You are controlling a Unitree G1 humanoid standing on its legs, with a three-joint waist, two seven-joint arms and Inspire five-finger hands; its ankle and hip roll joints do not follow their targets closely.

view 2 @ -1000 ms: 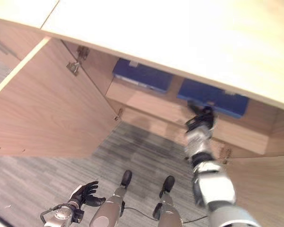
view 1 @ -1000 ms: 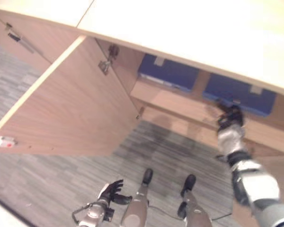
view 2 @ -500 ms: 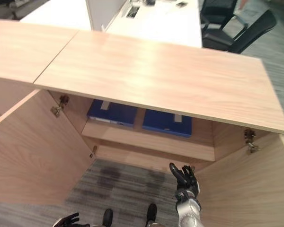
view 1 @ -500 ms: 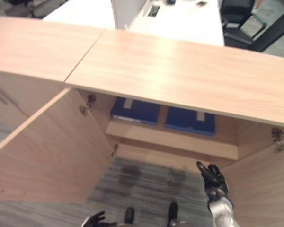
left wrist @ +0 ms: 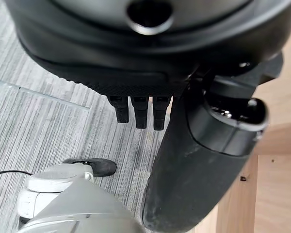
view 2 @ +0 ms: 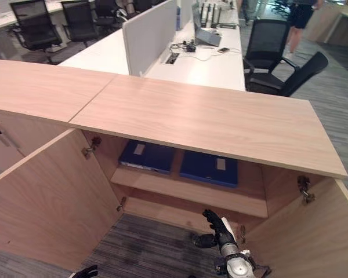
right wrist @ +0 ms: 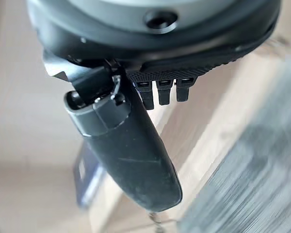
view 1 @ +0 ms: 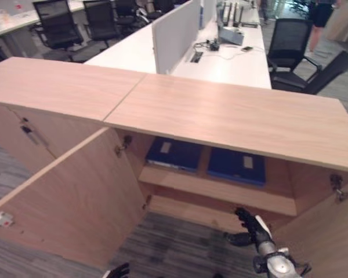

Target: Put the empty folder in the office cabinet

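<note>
Two blue folders lie flat side by side on the upper shelf (view 1: 216, 189) of the open office cabinet, the left folder (view 1: 175, 153) and the right folder (view 1: 236, 165). My right hand (view 1: 253, 227) hovers in front of the lower compartment, below the shelf's right part, open and holding nothing. In the right wrist view its thumb (right wrist: 127, 141) is straight, with a blurred blue folder (right wrist: 85, 175) past it. My left hand (view 1: 117, 271) hangs low by the left door, open and empty, its thumb (left wrist: 200, 161) straight over the carpet.
The cabinet's left door (view 1: 64, 202) swings wide open towards me, and the right door (view 1: 327, 243) stands open beside my right hand. A closed cabinet (view 1: 23, 130) adjoins on the left. Behind are white desks (view 1: 220, 55), black chairs (view 1: 290, 49) and a distant person (view 1: 322, 13).
The camera has tilted up from the floor to the cabinet top and the office. My right hand has drawn back from the right folder on the shelf to below the shelf.
</note>
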